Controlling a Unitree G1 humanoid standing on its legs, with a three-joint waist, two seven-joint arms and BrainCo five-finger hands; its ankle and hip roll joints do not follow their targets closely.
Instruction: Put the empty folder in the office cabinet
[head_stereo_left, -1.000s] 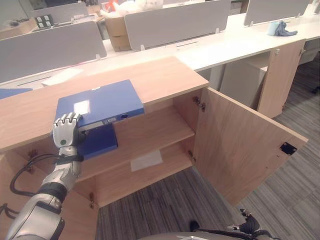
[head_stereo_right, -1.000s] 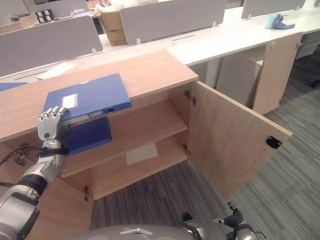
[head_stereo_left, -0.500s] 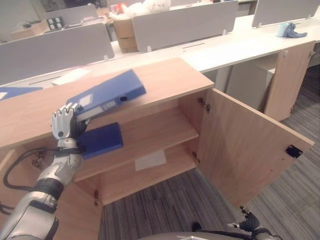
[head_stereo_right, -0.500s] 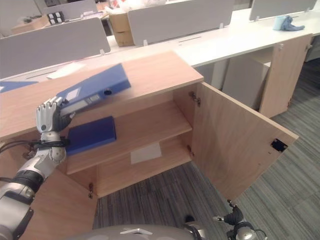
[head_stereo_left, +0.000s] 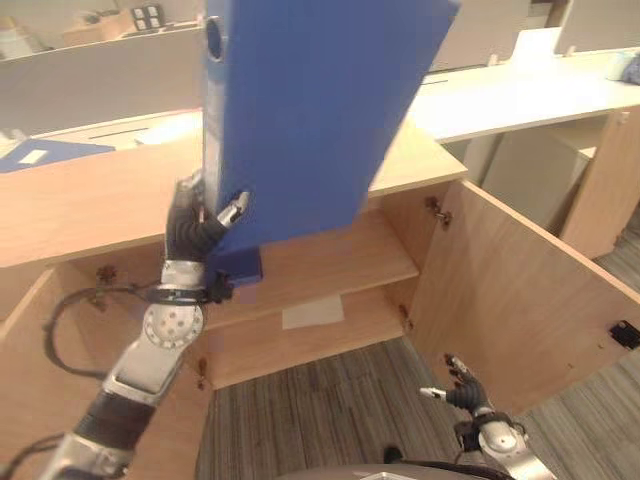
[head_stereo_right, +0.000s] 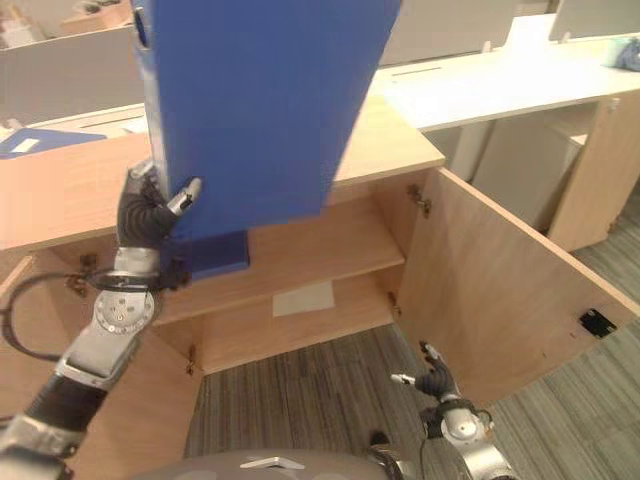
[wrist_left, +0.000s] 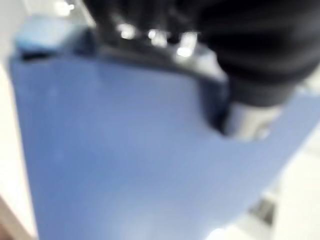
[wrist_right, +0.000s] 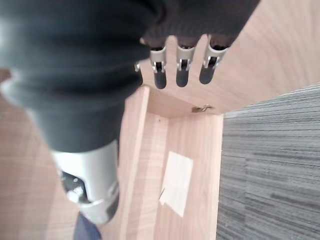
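Note:
My left hand is shut on the left edge of a large blue folder, which it holds upright and high in front of the wooden office cabinet. In the left wrist view the blue folder is very close to the hand. The cabinet's right door stands wide open, and its middle shelf shows behind the folder. My right hand hangs low over the carpet by the open door, with its fingers straight and nothing in them.
A second blue folder lies on the middle shelf just behind my left hand. A third blue folder lies on the white desk behind the cabinet at far left. A white sheet rests on the lower shelf. White desks with grey dividers stand beyond.
The left hand has lifted the folder off the cabinet top and swung it upright, close to the camera. The right hand has risen into view. The camera has shifted.

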